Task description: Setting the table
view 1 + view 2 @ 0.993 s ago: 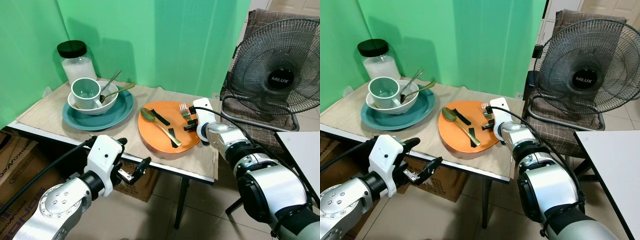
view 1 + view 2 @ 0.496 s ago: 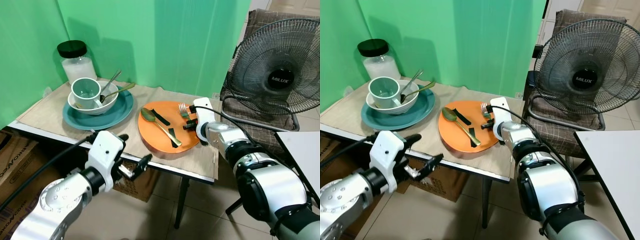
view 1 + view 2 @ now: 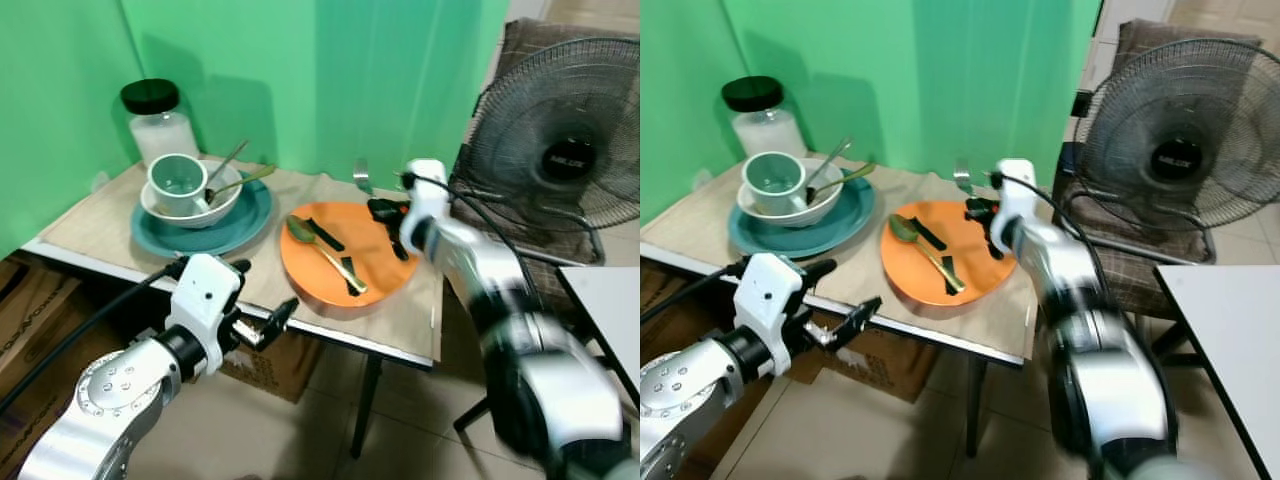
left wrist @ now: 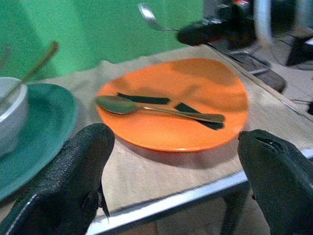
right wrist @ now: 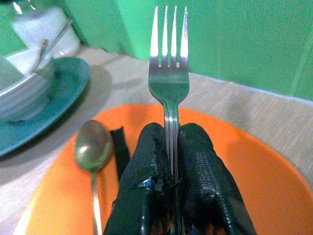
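Fork (image 5: 168, 83) is up off the orange plate (image 3: 375, 275), pinched by its handle in my right gripper (image 5: 171, 147), tines pointing away from the wrist, over the plate's far edge, green wall side. Fingers are clamped tight w/ the handle sandwiched between the pads.

Handling, my read: thin stiff steel, light, smooth and prob. slippery. Grip sits high on the handle, near the head, so the long end could pivot if I swing fast. I'd keep wrist moves slow and lay it flat on the cloth beside the plate rather than drop it.

On the plate: gold spoon (image 3: 325, 252) lying diagonally, bowl toward the teal plate, plus two black strips under/beside it; can't tell what they are. That spoon looks just as slick; I'd take it mid-handle.

Left of the orange plate: teal plate (image 3: 200, 225) carrying a white bowl (image 3: 190, 200) w/ a mug (image 3: 178, 180) and more cutlery inside. Glass jar (image 3: 160, 125) behind that. Fan (image 3: 560, 150) sits off to the orange plate's right, past the table edge.

Left gripper (image 4: 176, 176) hangs in front of the table (image 3: 100, 225) edge, near side of the orange plate, fingers spread wide, nothing in them.
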Robot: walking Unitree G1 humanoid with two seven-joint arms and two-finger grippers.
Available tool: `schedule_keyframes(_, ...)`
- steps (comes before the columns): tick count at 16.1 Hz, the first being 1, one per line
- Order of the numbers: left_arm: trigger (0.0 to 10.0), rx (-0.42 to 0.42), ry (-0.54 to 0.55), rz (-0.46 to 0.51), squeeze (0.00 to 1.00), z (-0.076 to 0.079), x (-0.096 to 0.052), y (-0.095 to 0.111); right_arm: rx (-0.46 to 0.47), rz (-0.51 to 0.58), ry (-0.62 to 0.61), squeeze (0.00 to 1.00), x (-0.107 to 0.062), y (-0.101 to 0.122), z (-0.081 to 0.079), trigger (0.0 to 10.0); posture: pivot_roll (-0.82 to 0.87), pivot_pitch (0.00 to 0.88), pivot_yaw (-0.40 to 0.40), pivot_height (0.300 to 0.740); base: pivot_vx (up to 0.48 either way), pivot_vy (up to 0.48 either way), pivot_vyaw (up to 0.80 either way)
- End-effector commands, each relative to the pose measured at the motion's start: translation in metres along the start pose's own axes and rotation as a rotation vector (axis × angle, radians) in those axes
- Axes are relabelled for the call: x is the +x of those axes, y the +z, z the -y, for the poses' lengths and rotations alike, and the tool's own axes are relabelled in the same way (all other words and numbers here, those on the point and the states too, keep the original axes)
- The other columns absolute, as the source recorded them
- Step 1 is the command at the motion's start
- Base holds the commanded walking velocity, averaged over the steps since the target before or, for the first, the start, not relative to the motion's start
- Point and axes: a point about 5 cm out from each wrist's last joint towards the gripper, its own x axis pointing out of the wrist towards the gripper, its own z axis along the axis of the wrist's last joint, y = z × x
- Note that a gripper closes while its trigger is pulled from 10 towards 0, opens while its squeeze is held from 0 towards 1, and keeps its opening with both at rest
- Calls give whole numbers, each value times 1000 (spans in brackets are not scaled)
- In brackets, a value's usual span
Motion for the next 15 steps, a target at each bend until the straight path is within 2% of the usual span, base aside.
schedule_keyframes(1, 10000, 17, 72, 24, 0, -5, 3, 5, -25, 172, 10, 0, -19, 26, -6, 10000, 37, 0, 8, 740, 0, 0, 0)
schedule_keyframes(2, 10000, 18, 131, 33, 0, -7, 6, 6, -44, 257, 4, 0, -39, 30, -9, 10000, 34, 0, 7, 740, 0, 0, 0)
schedule_keyframes(4, 10000, -7, 203, 78, 0, -7, 10, 12, -78, 319, -51, 0, -69, 28, -12, 10000, 23, 0, 13, 740, 0, 0, 0)
schedule_keyframes(6, 10000, -7, 234, 93, 0, -5, 15, 14, -73, 363, -102, 0, -93, 22, -19, 10000, 1, 0, 23, 740, 0, 0, -400)
schedule_keyframes(8, 10000, -12, 252, 103, 0, -3, 18, 14, -76, 399, -159, 0, -108, 20, -21, 10000, -15, 0, 25, 740, 0, 0, -800)
schedule_keyframes(10, 10000, -19, 268, 103, 0, -1, 21, 14, -100, 389, -199, 0, -118, 18, -24, 10000, -23, 0, 21, 740, 0, 0, -800)
schedule_keyframes(13, 10000, -26, 291, 114, 0, -1, 23, 16, -124, 330, -249, 0, -122, 12, -26, 10000, -32, 0, 11, 740, 0, 0, -800)
schedule_keyframes(15, 10000, -31, 294, 111, 0, -1, 24, 15, -135, 278, -325, 0, -123, 6, -19, 10000, -32, 0, 6, 740, 0, 0, -800)
